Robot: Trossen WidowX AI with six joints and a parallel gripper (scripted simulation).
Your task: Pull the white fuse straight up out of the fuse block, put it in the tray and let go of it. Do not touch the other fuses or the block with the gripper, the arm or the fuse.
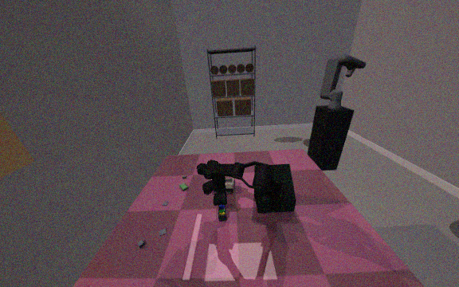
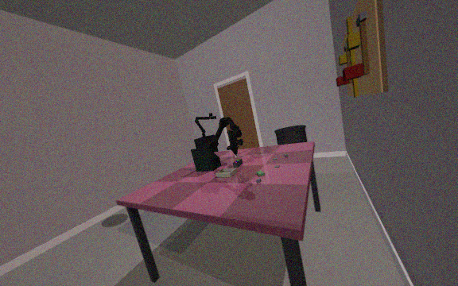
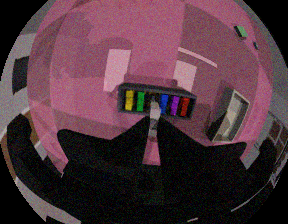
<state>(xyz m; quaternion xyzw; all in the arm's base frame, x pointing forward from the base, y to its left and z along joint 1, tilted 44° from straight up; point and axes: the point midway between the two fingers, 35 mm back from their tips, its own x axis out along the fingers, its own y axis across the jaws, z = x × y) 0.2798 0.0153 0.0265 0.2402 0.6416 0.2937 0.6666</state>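
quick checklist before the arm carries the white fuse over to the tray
1. Grip: gripper shut on the white fuse - ok.
2. Fuse lifted fully out of the fuse block - cannot tell; in the wrist view it overlaps the empty slot.
3. Other fuses: yellow, green, blue, purple and red seated in a row - ok.
4. Fingers off the block - cannot tell.
5. Tray in view on the table, nothing seen in it - ok.
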